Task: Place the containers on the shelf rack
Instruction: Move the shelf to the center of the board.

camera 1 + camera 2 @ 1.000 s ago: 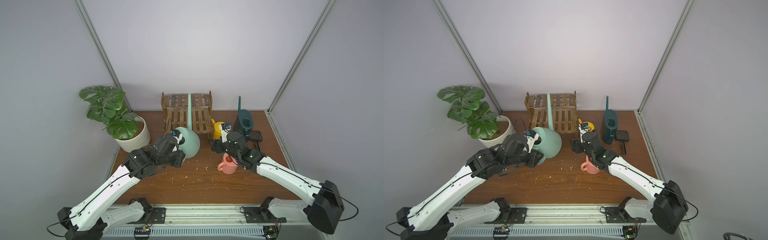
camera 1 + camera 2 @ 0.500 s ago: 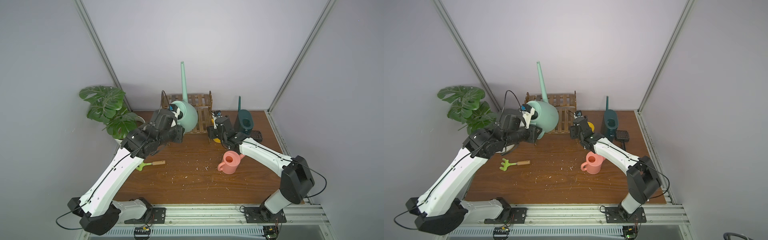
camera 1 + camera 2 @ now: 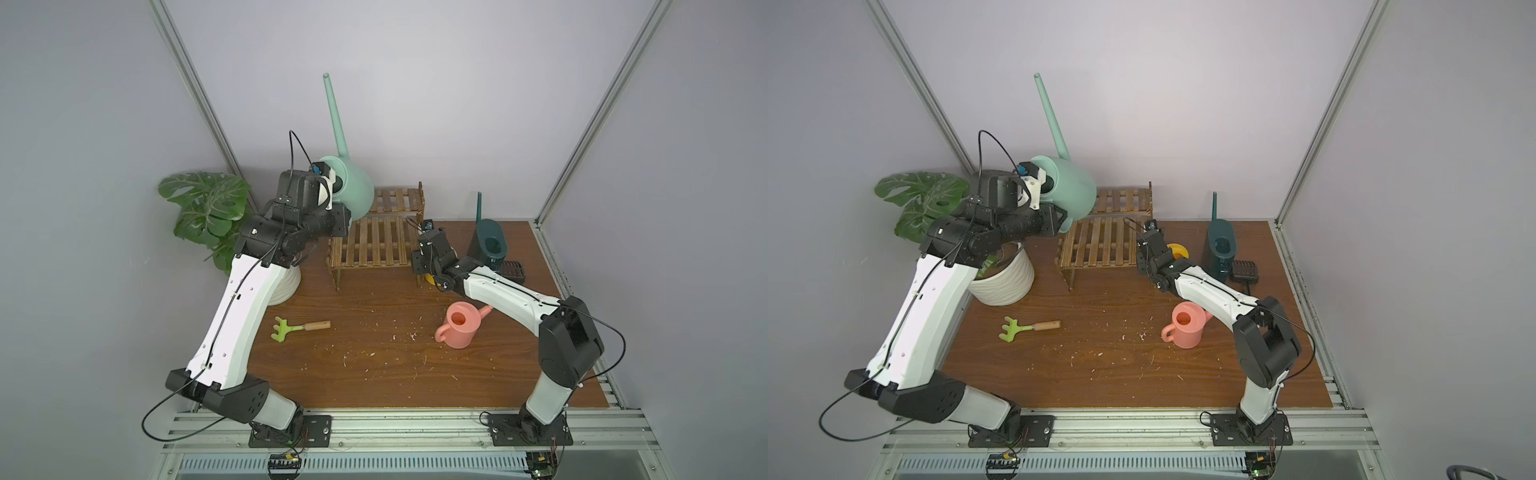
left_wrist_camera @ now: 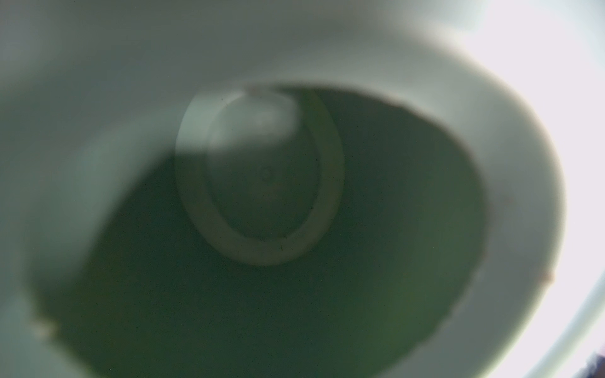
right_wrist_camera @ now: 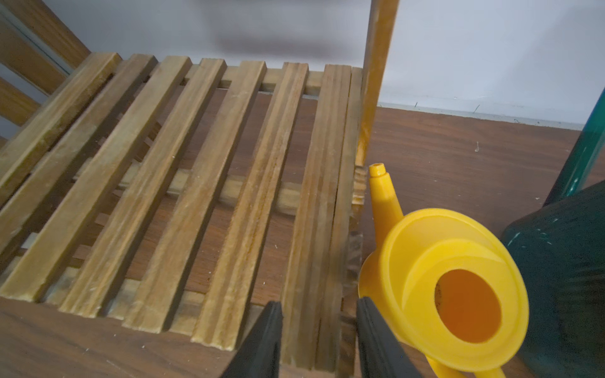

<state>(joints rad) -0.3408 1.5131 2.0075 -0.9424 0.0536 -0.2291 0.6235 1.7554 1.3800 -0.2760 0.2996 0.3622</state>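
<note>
Mint-green can (image 3: 353,187), clamped in my left gripper (image 3: 334,189), now lifted; shelf rack (image 3: 376,245) just ahead. My right gripper (image 5: 319,314) narrows astride rack corner, likely steadying; grip unclear.

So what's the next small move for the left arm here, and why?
Probably lower the mint-green can onto the top tier of the shelf rack and level it. The left gripper grips it by the handle, tilted over one end of that tier with the spout pointing up; the slats beside it are bare. Whether its base touches yet is unclear.
</note>
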